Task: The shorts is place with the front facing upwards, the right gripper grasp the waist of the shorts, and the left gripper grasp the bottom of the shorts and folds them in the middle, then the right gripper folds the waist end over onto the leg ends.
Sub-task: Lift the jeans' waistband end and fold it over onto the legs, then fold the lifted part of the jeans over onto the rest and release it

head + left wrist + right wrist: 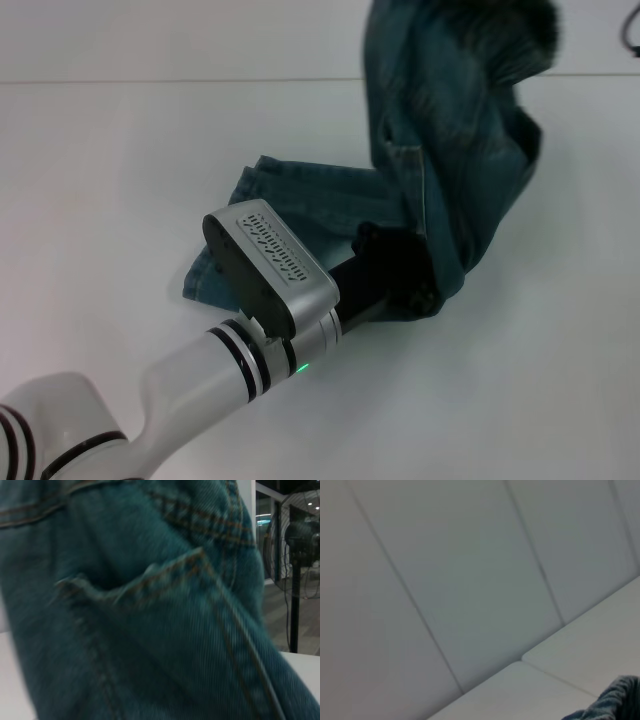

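The blue denim shorts [450,130] are partly lifted. One end rises steeply to the top right and leaves the head view, while the other end [290,200] lies flat on the white table. My left gripper [425,290] reaches in from the lower left, its black body under the hanging fold, shut on the shorts' lower edge there. In the left wrist view, denim with a pocket seam [150,575] fills nearly the whole picture. The right gripper is out of view; the right wrist view catches only a corner of denim [615,705].
The white table [120,180] spreads all around the shorts. A standing fan [300,535] and floor show beyond the table in the left wrist view. Grey wall panels [445,580] fill the right wrist view.
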